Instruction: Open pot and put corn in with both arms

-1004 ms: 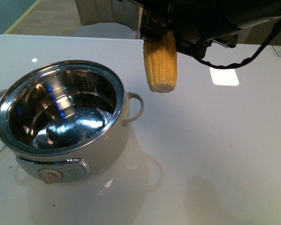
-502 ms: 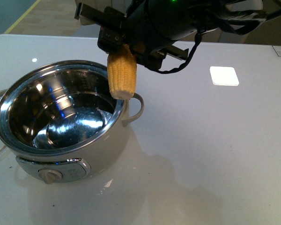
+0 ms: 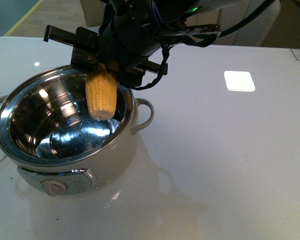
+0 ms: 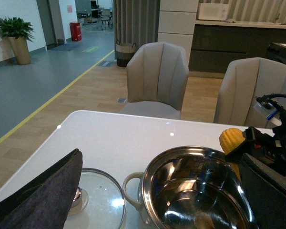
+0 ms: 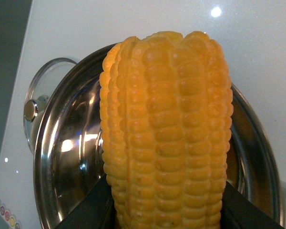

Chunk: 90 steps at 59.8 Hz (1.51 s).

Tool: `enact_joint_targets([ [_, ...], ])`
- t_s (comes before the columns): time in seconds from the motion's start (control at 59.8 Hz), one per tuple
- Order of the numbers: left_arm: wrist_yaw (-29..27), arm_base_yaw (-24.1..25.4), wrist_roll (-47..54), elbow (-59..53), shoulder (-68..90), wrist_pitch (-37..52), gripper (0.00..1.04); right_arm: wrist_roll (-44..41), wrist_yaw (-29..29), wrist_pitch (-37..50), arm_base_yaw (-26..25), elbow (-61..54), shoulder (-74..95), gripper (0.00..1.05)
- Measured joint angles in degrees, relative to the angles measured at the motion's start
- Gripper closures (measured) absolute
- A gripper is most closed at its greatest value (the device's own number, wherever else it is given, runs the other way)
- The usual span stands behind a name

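- My right tool [image 3: 104, 70] is clamped on the upper end of the corn [image 3: 101, 97]. The jaws press on both sides of the cob, as the right wrist view shows.
- The corn hangs upright with its blunt cut end down. This is so that it enters the pot [image 3: 110, 165] end first and clears the steel rim.
- The corn is over the open bowl, nearer the far rim and the right-side handle [image 3: 146, 112] than the centre. It touches neither the rim nor the bowl floor. I cannot tell how far its lower end sits below rim level.
- The glass lid [image 4: 97, 198] lies flat on the bench [image 3: 230, 160] just beside the pot, on the side away from my right arm. My judgement is that it was put there to leave the approach from the right unobstructed.
- Right arm pose: it reaches in from the far right across the pot's far rim, wrist turned down, with a black cable [image 3: 157, 75] looped under it.
- Left arm pose: it is not in the front view. Its wrist camera looks across the lid and pot from the lid side, above both. Both dark fingers of my left tool [image 4: 38, 200] show there, wide apart, so that tool is open.
- Judgement: the opening step is complete. The release of the corn is not yet done.
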Motion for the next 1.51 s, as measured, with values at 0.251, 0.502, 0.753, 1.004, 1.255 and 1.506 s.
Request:
enact_joint_targets([
  [0.251, 0.0, 0.0, 0.0, 0.0, 0.0, 0.0, 0.07, 0.0, -0.24, -3.15, 0.63, 5.66, 4.46, 0.66],
  [0.502, 0.0, 0.0, 0.0, 0.0, 0.0, 0.0, 0.07, -0.07, -0.5, -4.7, 1.84, 7.52, 6.99, 0.59],
  [0.753, 0.0, 0.0, 0.0, 0.0, 0.0, 0.0, 0.07, -0.04, -0.48, -5.2, 1.99, 8.26, 7.5, 0.2],
  [1.004, 0.0, 0.0, 0.0, 0.0, 0.0, 0.0, 0.07, 1.81, -0.22, -2.45, 1.64, 5.2, 5.86, 0.09],
  [1.255, 0.0, 0.0, 0.0, 0.0, 0.0, 0.0, 0.07, 7.04, 0.04, 7.3, -1.9, -8.48, -7.91, 0.09],
  [1.506, 0.0, 0.0, 0.0, 0.0, 0.0, 0.0, 0.07, 5.11, 6.56, 11.23, -8.81, -24.98, -26.43, 0.09],
])
